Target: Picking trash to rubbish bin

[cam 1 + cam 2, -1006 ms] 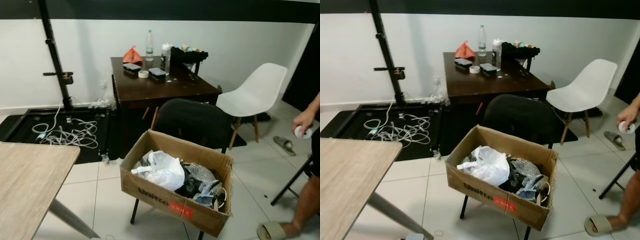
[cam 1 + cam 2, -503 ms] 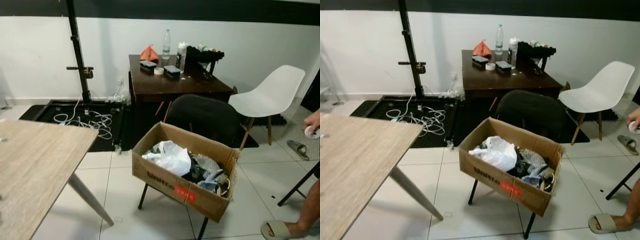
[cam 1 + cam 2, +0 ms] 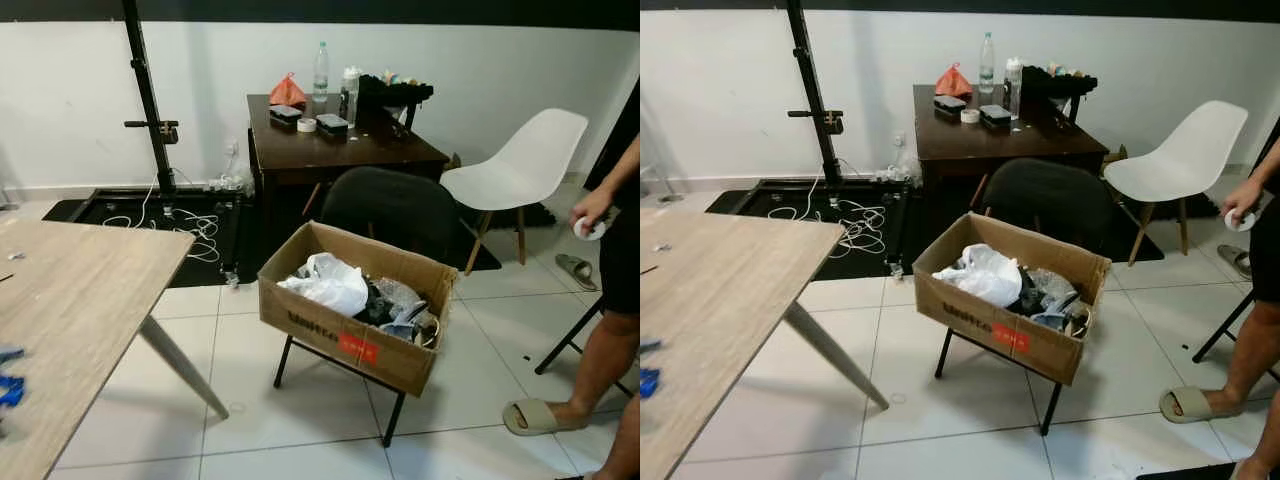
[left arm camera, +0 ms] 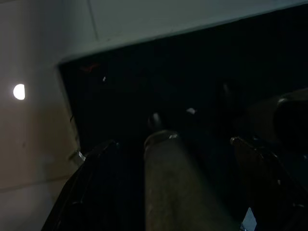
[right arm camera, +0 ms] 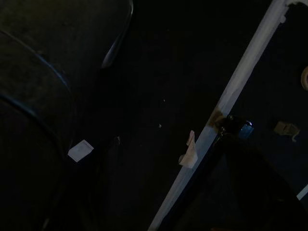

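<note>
Item: cardboard box (image 3: 345, 335) of trash, resting on a black chair (image 3: 392, 210), raised to my reach, apparently serving as the bin. White plastic bag (image 3: 328, 283) on top. Wooden tabletop (image 3: 75, 300) to my left. Both arms are moving; wrist views too dark, I cannot tell either claw's state.

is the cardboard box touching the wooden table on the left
Apart. In the right eye view, bare white floor tiles separate the cardboard box, which rests on the black chair, from the wooden table and its slanted leg.
</note>
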Tool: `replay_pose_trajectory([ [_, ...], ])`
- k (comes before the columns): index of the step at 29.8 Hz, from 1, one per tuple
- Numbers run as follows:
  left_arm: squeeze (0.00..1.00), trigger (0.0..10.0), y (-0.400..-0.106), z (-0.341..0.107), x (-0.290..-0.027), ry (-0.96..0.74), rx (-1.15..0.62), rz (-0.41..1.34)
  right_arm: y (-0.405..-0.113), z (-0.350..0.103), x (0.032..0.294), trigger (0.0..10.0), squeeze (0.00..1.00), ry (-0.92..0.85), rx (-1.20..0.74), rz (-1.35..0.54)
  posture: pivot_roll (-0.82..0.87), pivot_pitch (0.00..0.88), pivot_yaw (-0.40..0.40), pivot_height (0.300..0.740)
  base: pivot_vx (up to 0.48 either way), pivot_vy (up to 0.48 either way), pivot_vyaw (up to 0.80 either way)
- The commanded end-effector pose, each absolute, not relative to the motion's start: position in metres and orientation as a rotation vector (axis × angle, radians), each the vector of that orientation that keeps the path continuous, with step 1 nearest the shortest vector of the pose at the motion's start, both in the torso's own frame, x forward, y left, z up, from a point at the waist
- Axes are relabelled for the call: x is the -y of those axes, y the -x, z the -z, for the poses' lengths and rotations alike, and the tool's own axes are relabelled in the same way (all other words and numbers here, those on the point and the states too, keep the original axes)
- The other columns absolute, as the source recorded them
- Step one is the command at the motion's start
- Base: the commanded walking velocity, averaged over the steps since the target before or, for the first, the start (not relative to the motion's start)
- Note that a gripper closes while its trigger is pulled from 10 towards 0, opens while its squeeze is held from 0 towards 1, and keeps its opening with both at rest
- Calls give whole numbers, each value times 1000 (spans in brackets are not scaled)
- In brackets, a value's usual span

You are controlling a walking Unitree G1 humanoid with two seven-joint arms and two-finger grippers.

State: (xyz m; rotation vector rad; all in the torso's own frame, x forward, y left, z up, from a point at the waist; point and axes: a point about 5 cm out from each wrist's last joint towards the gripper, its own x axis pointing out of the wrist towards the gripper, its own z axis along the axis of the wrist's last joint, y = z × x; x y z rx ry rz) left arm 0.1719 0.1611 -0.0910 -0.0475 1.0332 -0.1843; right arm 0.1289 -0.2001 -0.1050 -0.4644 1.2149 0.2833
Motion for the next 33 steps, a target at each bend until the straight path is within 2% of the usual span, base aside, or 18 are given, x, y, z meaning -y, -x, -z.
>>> replay_pose_trajectory([
  [1, 0, 10000, -170, 92, -161, 35, -1046, 195, -127, 106, 195, 10000, 0, 445, -1220, -296, -146, 56, 36, 740, -304, 0, 0],
  [13, 0, 10000, -174, 90, -163, 29, -1032, 193, -125, 107, 196, 10000, 0, 449, -1227, -290, -147, 60, 46, 740, -294, 0, 0],
  [19, 0, 10000, -174, 90, -164, 30, -1025, 188, -116, 109, 197, 10000, 0, 442, -1263, -304, -138, 66, 45, 740, 0, 0, 0],
  [29, 0, 10000, -174, 89, -162, -10, -1008, 246, -114, 109, 201, 10000, 0, 442, -1274, -306, -139, 67, 48, 740, 0, 0, 744],
  [33, 0, 10000, -180, 85, -156, -63, -964, 342, -113, 110, 200, 10000, 0, 450, -1280, -317, -135, 60, 45, 740, 0, 0, 744],
])
